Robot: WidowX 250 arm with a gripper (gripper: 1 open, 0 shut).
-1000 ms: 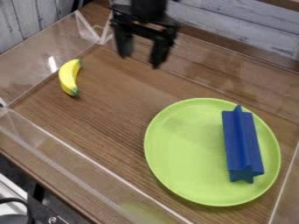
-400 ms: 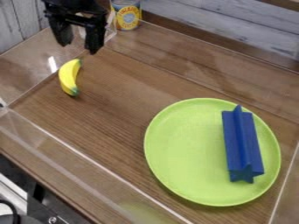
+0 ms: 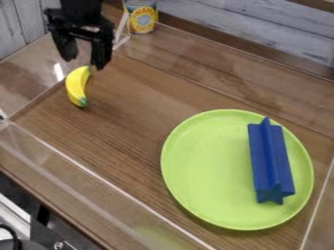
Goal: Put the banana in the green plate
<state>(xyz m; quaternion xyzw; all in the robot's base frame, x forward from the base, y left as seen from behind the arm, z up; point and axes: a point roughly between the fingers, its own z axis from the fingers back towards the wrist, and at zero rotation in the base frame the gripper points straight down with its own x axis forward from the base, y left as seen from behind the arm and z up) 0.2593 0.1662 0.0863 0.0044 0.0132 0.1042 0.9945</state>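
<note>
The small yellow banana [image 3: 78,86] lies on the wooden table at the left, its dark tip toward the near side. My gripper [image 3: 78,56] hangs just above and behind the banana's far end, open, with nothing between its black fingers. The large lime-green plate [image 3: 209,171] rests at the near right, well away from the banana.
A blue elongated block [image 3: 271,159] lies on the right half of the plate. A yellow can [image 3: 143,17] stands at the back. Clear plastic walls [image 3: 39,146] fence the table at the left and front edges.
My gripper has swung from the back middle to the left and now sits lower, close above the banana. The banana, plate and block have not moved.
</note>
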